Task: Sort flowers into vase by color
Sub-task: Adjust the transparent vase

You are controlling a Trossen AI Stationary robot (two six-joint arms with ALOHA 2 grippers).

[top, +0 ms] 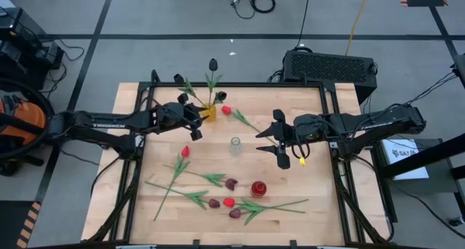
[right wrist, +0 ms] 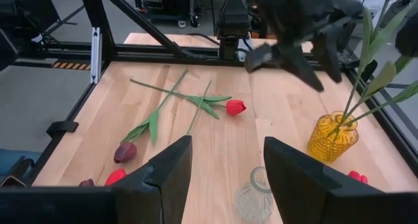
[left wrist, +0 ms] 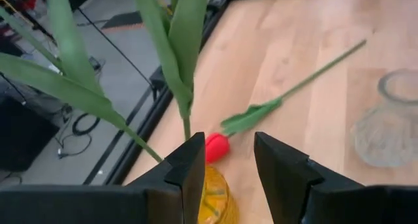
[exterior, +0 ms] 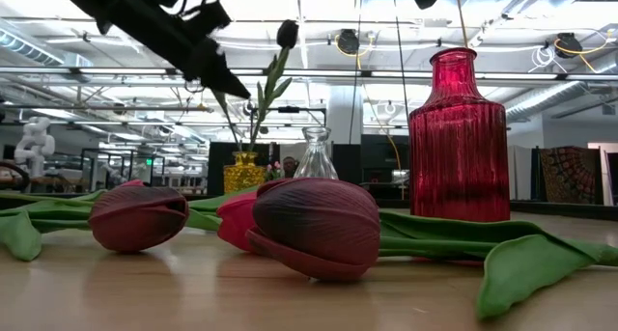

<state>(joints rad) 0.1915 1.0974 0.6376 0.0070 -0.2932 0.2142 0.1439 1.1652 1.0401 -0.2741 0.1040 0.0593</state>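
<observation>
— At twelve o'clock on the counter [top: 305, 213], our left claw [top: 195, 111] hangs just beside the yellow vase [top: 209, 113], fingers apart with nothing between them. That vase already holds three near-black tulips [top: 213, 64]. What worries you?

— The stems. Our left claw sits close against those leaves [left wrist: 173, 41]; if we swing away carelessly, we judge we could snag one and tip the yellow vase, or drag a tulip out.

— And our right claw [top: 282, 149]?

— Over the three o'clock side, spread wide and empty, near the clear vase [top: 235, 145] at the counter's centre. That one looks light, so a brush from an arm could topple it.

— Where are the remaining flowers?

— One red tulip [top: 226, 110] lies just beside the yellow vase at one o'clock. Another red tulip [top: 185, 152] lies at nine o'clock of centre. Maroon tulips [top: 231, 184] and a red one are bunched toward six o'clock, next to the red vase [top: 259, 189], stems crossing.

— So a pick there could go wrong?

— Yes. With stems overlapping, we may lift two colours at once, or pull a neighbour against the red vase.

— Any writing?

— Pale lettering runs along our left arm [top: 109, 125]; it seems to read "TROSSEN". A white label [top: 403, 151] sits off the counter at three o'clock, its text too small to make out.
</observation>
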